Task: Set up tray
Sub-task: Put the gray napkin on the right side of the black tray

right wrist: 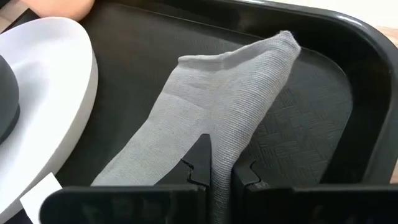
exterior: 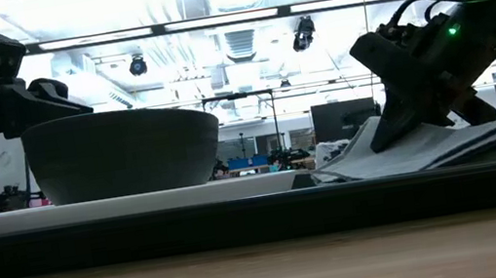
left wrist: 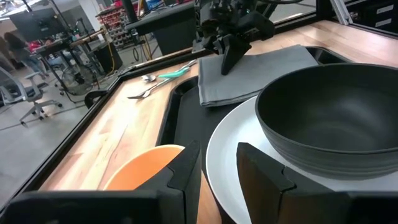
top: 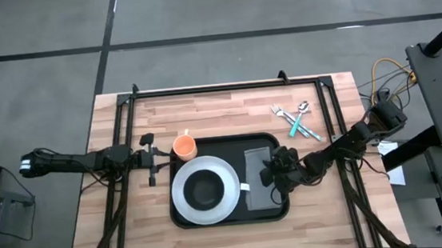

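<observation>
1 black tray point(top: 207, 145) sits mid-bench point(top: 228, 107). On it: 1 white plate point(top: 181, 200) w/ 1 dark bowl point(top: 205, 190), and 1 grey napkin point(top: 258, 177) on the tray's right side. Right tool point(right wrist: 214, 171) is pinched together on a raised fold of the napkin. Left tool point(left wrist: 217, 165) hangs just off the tray's left edge, fingers slightly apart, gripping nothing, beside 1 orange cup point(top: 184, 146). Utensils point(top: 297, 120) lie on bare wood, approx 3, hard to count.

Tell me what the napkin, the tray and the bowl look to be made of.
Napkin: grey woven cloth, ribbed weave showing, pinched by the right gripper.
Tray: likely black plastic, embossed crosshatch floor.
Bowl: dark, matte, probably ceramic or melamine.
</observation>
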{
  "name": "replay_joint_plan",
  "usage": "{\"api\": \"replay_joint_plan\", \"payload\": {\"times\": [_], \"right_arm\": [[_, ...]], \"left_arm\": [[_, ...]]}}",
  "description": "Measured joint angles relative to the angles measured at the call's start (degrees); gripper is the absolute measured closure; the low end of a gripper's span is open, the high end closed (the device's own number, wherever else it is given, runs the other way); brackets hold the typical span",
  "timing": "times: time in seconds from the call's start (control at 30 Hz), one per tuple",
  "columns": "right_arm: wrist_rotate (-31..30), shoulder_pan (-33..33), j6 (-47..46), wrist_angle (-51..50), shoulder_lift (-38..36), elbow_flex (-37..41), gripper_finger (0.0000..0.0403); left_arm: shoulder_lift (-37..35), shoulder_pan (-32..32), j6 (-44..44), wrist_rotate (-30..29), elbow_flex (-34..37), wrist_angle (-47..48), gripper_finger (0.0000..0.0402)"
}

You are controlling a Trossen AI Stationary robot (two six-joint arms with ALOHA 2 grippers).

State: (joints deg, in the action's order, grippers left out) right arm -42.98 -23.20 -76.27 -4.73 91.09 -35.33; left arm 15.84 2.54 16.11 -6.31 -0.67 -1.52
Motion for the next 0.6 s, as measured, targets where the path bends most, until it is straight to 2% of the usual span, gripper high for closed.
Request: {"api": "replay_joint_plan", "payload": {"times": [0.6], "right_arm": [[2.2, 0.0, 0.2, -1.9, 0.0, 0.0, 0.0392]], "left_arm": [[0.0, 0.0, 0.0, 0.0, 0.0, 0.0, 0.0317]]}}
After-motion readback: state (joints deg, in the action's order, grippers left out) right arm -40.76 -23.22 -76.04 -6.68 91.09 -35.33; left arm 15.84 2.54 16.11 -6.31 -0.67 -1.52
